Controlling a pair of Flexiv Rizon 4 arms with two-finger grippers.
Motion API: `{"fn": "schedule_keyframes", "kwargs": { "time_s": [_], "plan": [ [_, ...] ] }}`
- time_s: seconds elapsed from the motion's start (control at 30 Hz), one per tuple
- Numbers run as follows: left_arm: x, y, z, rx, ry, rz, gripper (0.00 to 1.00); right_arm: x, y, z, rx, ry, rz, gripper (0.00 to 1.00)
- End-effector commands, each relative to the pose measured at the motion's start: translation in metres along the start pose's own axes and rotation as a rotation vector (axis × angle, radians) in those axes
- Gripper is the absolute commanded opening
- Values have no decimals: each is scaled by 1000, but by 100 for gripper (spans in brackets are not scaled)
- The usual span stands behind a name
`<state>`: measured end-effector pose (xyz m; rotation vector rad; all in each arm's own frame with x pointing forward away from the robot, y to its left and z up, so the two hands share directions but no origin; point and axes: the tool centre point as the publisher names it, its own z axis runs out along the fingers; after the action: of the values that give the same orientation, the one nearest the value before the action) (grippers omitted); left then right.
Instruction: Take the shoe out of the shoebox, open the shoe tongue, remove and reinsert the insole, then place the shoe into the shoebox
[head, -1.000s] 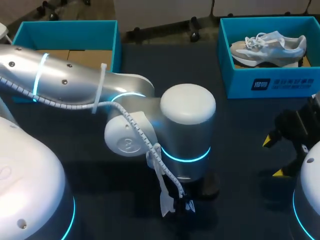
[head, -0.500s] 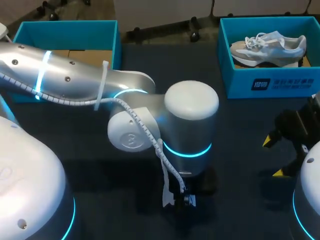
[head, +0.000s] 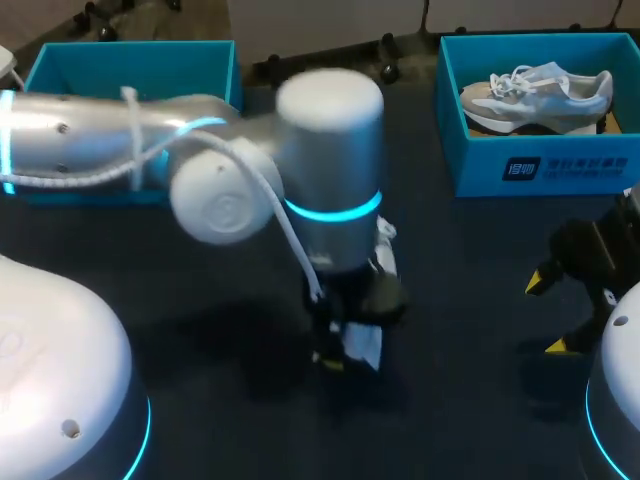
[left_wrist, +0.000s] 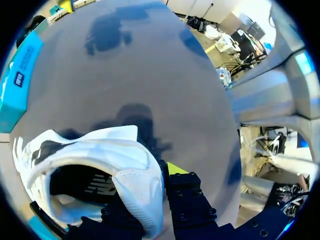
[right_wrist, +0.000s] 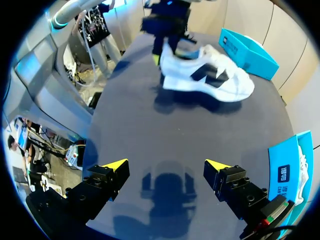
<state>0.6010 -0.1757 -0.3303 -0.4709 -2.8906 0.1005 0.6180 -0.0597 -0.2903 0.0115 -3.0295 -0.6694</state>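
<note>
Evidently, the left gripper (right_wrist: 170, 50) is pinching the white shoe (right_wrist: 207, 75) by its heel collar above the table's (right_wrist: 150, 125) middle, a sensible hold on something probably light and soft-sided, while the right gripper (right_wrist: 165, 166) is hanging wide open at the near right.

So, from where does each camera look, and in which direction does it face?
Head view: above and behind, looking down on the table; the left arm extends to the middle, and the right fingers show at the right edge.
Left wrist view: on the left wrist, looking along the left fingers, which are shut on the white shoe.
Right wrist view: on the right wrist, looking across the table past its open fingers toward the white shoe.
Shared: all three show the white shoe.
</note>
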Motion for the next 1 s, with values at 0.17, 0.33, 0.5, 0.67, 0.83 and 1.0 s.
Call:
{"fn": "schedule_keyframes", "kwargs": {
  "time_s": [0.17,0.33,0.5,0.67,0.83,1.0],
  "plan": [
    [-8,67,-104,17,-34,35,0,1,0,1,3,-2,0,100],
    [-20,81,-131,-25,-65,16,0,1,0,1,3,-2,0,100],
    [-37,100,-151,-41,-79,-2,0,1,0,1,3,-2,0,100],
    [-52,118,-167,-43,-73,-7,0,1,0,1,3,-2,0,100],
    [-71,143,-201,-27,-67,-2,0,1,0,1,3,-2,0,100],
    [-86,157,-235,-36,-62,-15,0,1,0,1,3,-2,0,100]
  ]
}}
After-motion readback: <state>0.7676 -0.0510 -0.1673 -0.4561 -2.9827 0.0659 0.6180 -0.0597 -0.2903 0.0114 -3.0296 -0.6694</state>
